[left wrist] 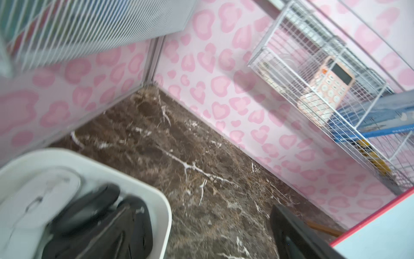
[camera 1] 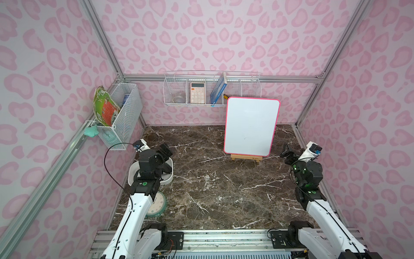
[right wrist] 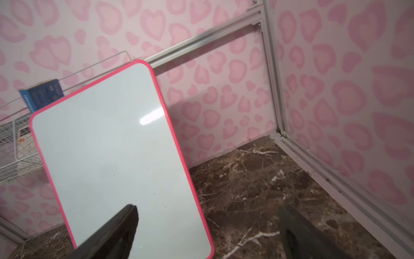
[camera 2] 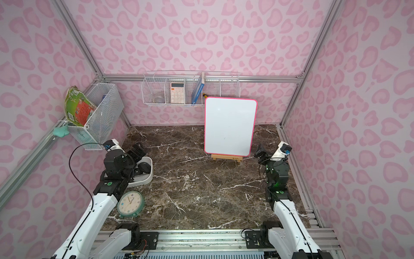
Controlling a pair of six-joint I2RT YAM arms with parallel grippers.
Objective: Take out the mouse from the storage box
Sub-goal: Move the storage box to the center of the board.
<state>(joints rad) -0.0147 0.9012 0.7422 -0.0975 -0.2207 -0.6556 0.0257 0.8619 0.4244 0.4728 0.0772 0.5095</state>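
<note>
The storage box (camera 1: 170, 177) (camera 2: 150, 177) is a shallow white tub on the marble at the left. Much of it lies under my left arm in both top views. Inside it, in the left wrist view, lie a white mouse (left wrist: 40, 197) and two black mice (left wrist: 85, 208) (left wrist: 136, 224), side by side and blurred. A black mouse (camera 2: 145, 167) also shows in a top view. My left gripper (camera 1: 167, 154) (camera 2: 139, 152) (left wrist: 201, 237) hangs open over the box's far end, holding nothing. My right gripper (camera 1: 287, 152) (camera 2: 261, 152) (right wrist: 210, 226) is open and empty at the far right, pointing at the whiteboard.
A pink-framed whiteboard (camera 1: 251, 125) (right wrist: 112, 157) stands on a small wooden easel at the back. A green round clock (camera 2: 130, 204) lies near the front left, beside my left arm. White wire baskets hang on the back wall (camera 1: 210, 89) and the left wall (camera 1: 121, 116).
</note>
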